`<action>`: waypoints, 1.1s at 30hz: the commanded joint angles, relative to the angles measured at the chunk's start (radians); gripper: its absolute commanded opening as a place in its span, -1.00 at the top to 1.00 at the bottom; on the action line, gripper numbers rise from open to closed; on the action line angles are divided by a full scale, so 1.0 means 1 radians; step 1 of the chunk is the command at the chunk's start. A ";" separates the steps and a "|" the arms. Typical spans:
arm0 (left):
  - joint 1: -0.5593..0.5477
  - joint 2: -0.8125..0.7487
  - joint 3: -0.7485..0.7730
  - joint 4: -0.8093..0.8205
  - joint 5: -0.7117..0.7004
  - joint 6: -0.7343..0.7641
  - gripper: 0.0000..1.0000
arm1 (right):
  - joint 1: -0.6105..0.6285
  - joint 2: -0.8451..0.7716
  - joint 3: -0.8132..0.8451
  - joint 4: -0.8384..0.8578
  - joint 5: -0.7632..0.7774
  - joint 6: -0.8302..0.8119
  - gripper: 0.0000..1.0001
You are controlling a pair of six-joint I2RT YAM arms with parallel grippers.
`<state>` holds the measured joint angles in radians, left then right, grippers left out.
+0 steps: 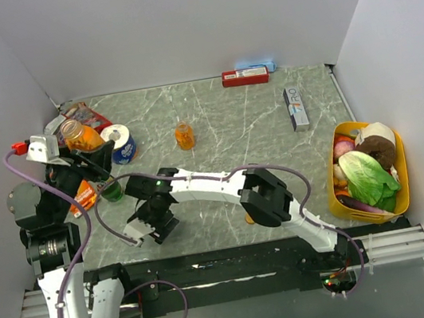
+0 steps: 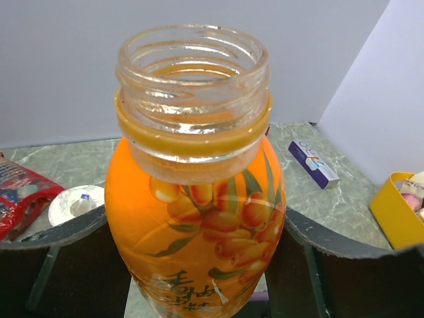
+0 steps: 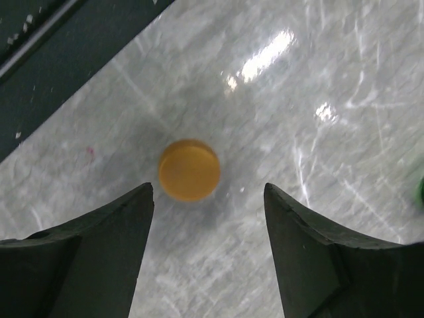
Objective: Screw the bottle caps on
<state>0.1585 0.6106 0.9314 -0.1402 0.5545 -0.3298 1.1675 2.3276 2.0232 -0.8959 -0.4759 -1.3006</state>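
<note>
My left gripper point(image 1: 74, 154) is shut on an orange bottle point(image 1: 80, 136) and holds it up at the far left. In the left wrist view the bottle point(image 2: 199, 205) fills the frame between the gripper's point(image 2: 195, 223) fingers, its threaded neck open and uncapped. A second orange bottle point(image 1: 184, 135) stands uncapped mid-table. My right gripper point(image 1: 144, 230) reaches left near the table's front edge. It point(image 3: 209, 192) is open above an orange cap point(image 3: 189, 169) lying flat on the table, just ahead of the left finger. A small orange spot point(image 1: 249, 219), maybe the other cap, shows under the right arm.
A toilet-paper roll point(image 1: 119, 144), a red packet point(image 1: 81, 113), an orange packet point(image 1: 85, 197) and a green bottle point(image 1: 110, 190) crowd the left. A red box point(image 1: 245, 77) and a purple-white box point(image 1: 296, 107) lie at the back. A yellow basket point(image 1: 402, 169) of vegetables stands right.
</note>
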 commanded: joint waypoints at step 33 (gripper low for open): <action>0.049 -0.008 -0.040 0.063 0.102 -0.062 0.93 | 0.011 0.035 -0.026 0.005 0.028 0.086 0.08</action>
<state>0.1997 0.6003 0.9031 -0.1295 0.6159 -0.3859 1.1824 2.3741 2.0121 -0.8951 -0.4656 -1.2247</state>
